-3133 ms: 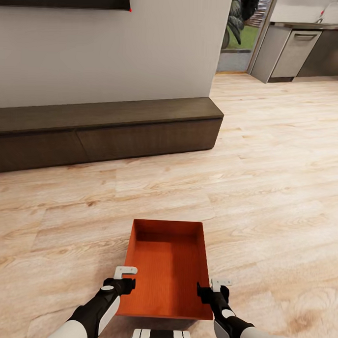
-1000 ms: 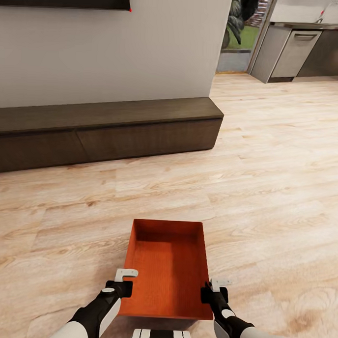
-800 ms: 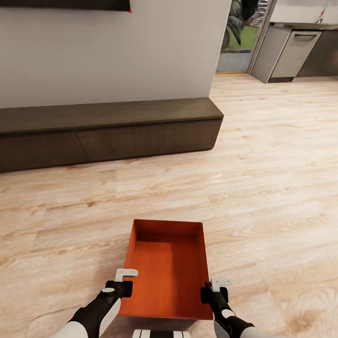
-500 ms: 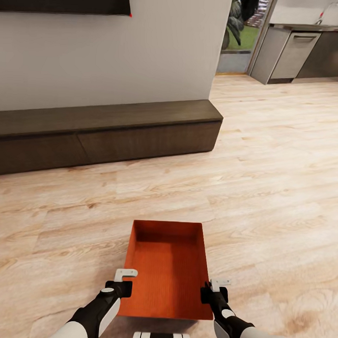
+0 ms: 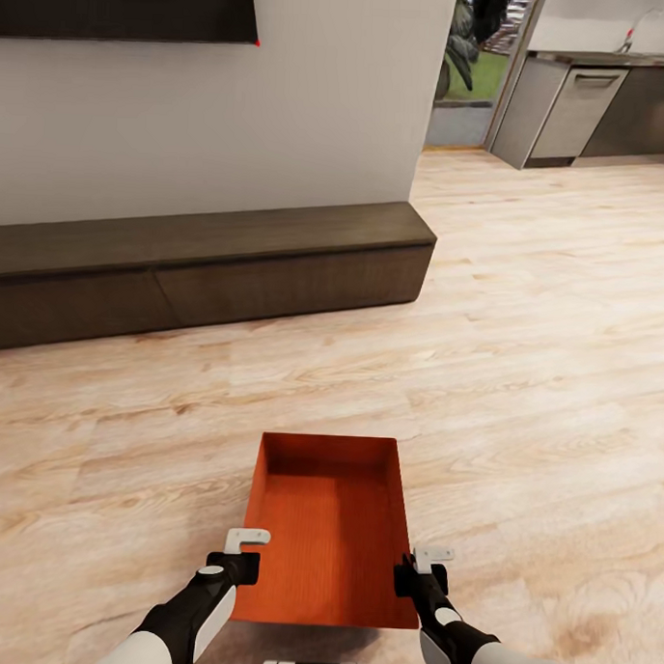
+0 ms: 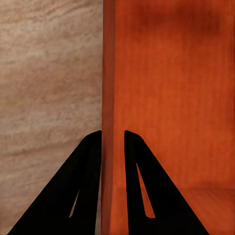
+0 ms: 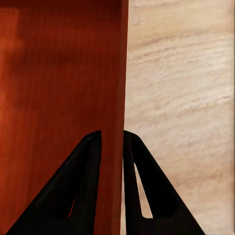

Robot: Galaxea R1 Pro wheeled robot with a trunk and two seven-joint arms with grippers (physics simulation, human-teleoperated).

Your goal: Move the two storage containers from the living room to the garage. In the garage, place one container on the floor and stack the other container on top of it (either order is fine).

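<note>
Holding the bin [image 5: 325, 535] by its side walls, the left hand [image 5: 247, 567] and right hand [image 5: 403, 578] are both clamped tight. Nothing is inside the bin.

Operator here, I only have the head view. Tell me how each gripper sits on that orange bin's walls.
Observer: In the left wrist view the left gripper straddles the storage container's thin wall, one finger inside the bin, the other finger outside over the wood floor.
Operator: Report the right side.
Observer: The right gripper is the same: its fingers are shut on the wall edge, one on each face.
Operator: Tell me whether anything is inside the bin near the fingers.
Observer: The inner faces beside both grips look bare orange; I see nothing lying there.
</note>
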